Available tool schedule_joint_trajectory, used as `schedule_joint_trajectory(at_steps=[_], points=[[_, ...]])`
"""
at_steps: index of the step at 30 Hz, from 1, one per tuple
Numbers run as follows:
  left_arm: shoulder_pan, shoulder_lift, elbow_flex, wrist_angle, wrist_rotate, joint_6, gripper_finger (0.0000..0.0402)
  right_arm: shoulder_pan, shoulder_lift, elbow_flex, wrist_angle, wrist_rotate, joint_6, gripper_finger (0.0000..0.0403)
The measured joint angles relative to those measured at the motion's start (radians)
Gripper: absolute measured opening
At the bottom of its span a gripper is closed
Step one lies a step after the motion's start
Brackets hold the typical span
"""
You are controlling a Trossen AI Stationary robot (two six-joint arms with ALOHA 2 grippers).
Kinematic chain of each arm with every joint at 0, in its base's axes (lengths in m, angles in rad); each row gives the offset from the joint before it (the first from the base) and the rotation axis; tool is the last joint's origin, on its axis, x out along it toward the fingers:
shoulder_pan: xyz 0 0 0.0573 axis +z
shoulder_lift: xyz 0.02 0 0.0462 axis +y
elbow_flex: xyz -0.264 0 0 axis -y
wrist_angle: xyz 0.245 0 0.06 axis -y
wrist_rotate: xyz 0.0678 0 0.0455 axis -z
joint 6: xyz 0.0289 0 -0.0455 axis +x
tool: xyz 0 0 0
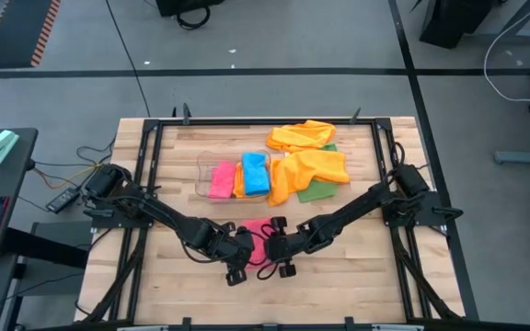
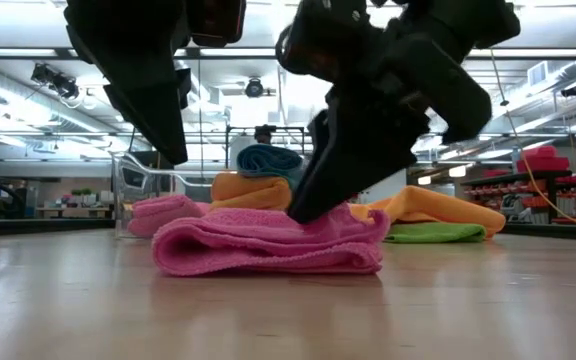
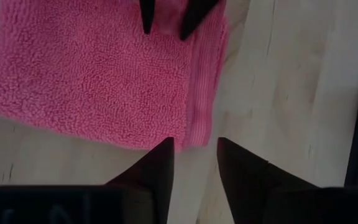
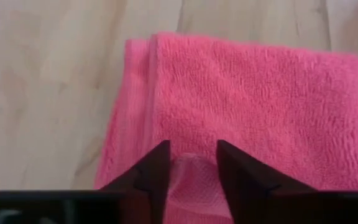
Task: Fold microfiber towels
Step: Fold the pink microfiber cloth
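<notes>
Pink towel (image 1: 258,243) lies folded near the counter's front edge. Right hand (image 4: 192,163) is closing on its edge; left hand (image 3: 195,154) hovers released just beside it. Probably final fold; next, lift and carry it over.

Both my arms reach inward, meeting near worktop's front edge. Right gripper (image 4: 191,163) closing on pink towel (image 4: 253,106); left gripper (image 3: 194,158) parted, holding nothing.

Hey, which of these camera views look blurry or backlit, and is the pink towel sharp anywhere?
Low view: both arms are dark silhouettes against bright ceiling lights; the pink towel is sharp.
Left wrist view: towel pile crisp, near fingers soft.
Right wrist view: towel blurry.
High view: evenly lit.
</notes>
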Motion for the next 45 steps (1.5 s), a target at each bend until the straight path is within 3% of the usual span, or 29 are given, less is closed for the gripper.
schedule_joint_trajectory(at_steps=[6, 14, 21, 30, 35, 41, 45], points=[[-0.001, 0.000, 0.000, -0.004, 0.000, 0.000, 0.0121, -0.008, 0.000, -0.001, -0.053, -0.037, -0.001, 0.0018], [-0.001, 0.000, 0.000, -0.003, 0.000, 0.000, 0.0121, -0.001, -0.090, -0.001, -0.145, -0.049, 0.001, 0.0003], [-0.001, 0.000, 0.000, 0.004, 0.000, 0.003, 0.0113, 0.039, -0.121, -0.001, -0.203, -0.123, 0.056, 0.0002], [-0.001, 0.000, 0.000, 0.071, -0.001, 0.039, 0.0116, 0.061, -0.043, -0.001, -0.230, -0.081, 0.079, 0.0014], [-0.033, 0.000, 0.000, 0.128, -0.017, 0.181, 0.0123, 0.057, -0.047, -0.001, -0.316, -0.091, 0.095, 0.0033], [-0.095, 0.003, 0.000, 0.190, -0.172, 0.473, 0.0151, 0.057, -0.050, 0.009, -0.374, -0.140, 0.126, 0.0064], [-0.100, 0.027, 0.000, 0.206, -0.220, 0.561, 0.0177, 0.057, -0.061, 0.035, -0.460, -0.146, 0.155, 0.0107]])
